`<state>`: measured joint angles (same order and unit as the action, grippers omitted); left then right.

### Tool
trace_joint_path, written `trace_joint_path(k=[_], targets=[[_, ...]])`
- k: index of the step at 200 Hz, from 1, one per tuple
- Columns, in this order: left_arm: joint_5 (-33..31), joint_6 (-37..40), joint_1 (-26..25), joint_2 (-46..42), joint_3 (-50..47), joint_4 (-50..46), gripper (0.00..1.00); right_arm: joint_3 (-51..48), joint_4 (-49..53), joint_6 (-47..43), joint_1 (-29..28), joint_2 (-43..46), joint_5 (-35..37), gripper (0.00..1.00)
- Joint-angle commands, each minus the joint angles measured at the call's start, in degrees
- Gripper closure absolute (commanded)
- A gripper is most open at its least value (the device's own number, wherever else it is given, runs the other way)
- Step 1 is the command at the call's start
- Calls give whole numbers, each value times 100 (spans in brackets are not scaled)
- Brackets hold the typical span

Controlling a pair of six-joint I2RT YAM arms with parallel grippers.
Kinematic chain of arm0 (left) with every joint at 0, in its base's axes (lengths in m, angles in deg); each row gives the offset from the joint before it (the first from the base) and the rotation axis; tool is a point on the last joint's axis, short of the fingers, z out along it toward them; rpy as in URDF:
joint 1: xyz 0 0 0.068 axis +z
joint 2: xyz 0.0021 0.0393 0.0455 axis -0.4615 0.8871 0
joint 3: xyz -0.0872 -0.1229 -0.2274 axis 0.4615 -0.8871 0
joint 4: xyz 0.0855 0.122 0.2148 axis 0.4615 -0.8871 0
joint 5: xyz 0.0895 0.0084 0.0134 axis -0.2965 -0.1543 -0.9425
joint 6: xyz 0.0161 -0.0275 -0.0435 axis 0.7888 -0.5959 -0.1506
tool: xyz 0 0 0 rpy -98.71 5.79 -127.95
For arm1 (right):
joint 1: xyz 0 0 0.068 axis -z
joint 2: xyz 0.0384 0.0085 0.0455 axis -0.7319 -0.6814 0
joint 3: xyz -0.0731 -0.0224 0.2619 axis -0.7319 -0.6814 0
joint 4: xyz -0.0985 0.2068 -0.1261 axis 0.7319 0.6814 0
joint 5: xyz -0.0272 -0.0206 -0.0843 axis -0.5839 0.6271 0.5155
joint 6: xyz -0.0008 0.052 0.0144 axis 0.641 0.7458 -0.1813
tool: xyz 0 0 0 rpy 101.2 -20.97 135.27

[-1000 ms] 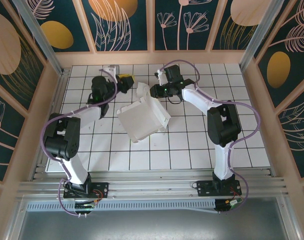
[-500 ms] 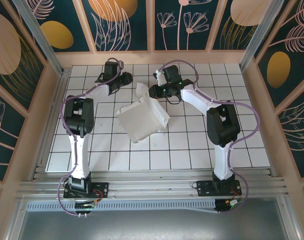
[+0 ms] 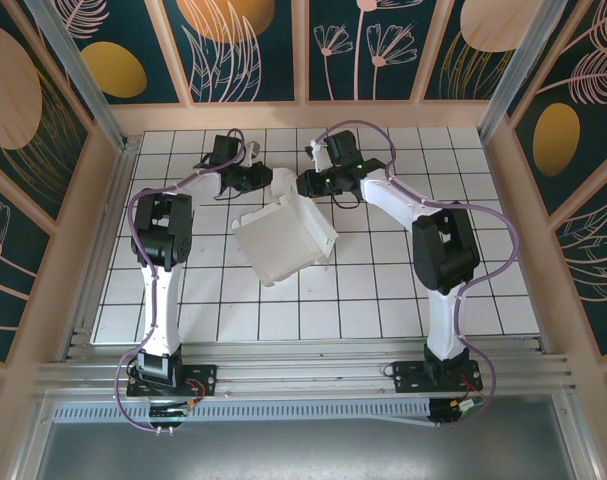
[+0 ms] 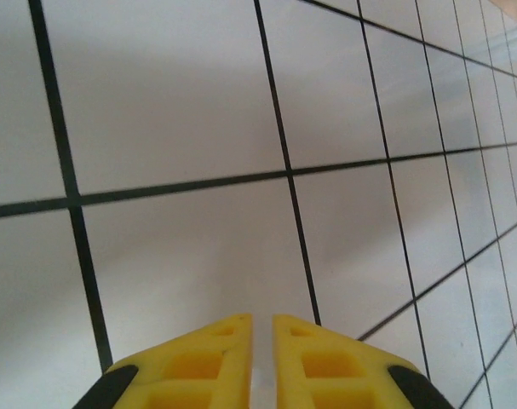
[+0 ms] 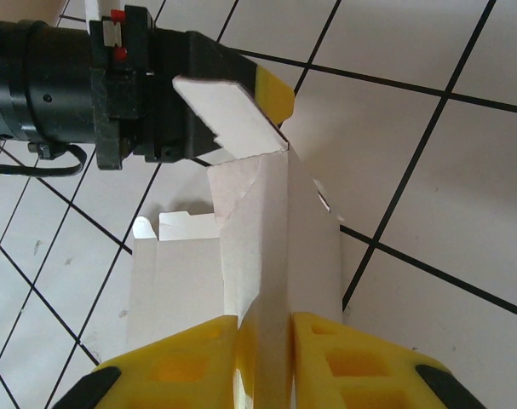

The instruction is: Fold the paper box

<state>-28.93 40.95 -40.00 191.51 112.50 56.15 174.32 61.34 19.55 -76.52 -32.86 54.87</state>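
The paper box point(image 3: 283, 240) stands half-formed on the gridded table, its white panels raised. My right gripper point(image 3: 303, 184) is at its far top corner, shut on a folded upright panel point(image 5: 275, 247) that fills the gap between the yellow fingers point(image 5: 360, 358). My left gripper point(image 3: 258, 180) comes in from the left at the same corner. Its yellow fingers point(image 4: 207, 366) stand almost together, with a thin white strip low in the slit. In the right wrist view a small white flap point(image 5: 228, 111) lies across the left gripper's black body point(image 5: 113, 85), and one yellow fingertip point(image 5: 275, 94) pokes out past it.
The white grid table point(image 3: 410, 300) has free tiles to the right and in front of the box. Wooden walls point(image 3: 508, 200) ring it, and metal rails point(image 3: 303, 375) with both arm bases run along the near edge.
My left arm has stretched out and swung its gripper from the back left to the box's far flap, and its fingers have closed in. The box and right gripper have stayed put.
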Motion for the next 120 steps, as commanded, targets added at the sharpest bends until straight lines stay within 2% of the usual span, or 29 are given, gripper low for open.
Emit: trace_joint_path(k=[1,35,66,120], targets=[[561,175,-56,-189,-110,-271,88,171,64,-22,-89,-168,42,77],[924,5,-84,-652,-593,268,88,198,60,-10,-127,-201,60,77],[1441,-196,-150,-700,-654,585,88,180,55,0,-138,-195,99,77],[1511,-271,-479,-707,-881,730,88,105,-33,31,-155,-205,148,77]])
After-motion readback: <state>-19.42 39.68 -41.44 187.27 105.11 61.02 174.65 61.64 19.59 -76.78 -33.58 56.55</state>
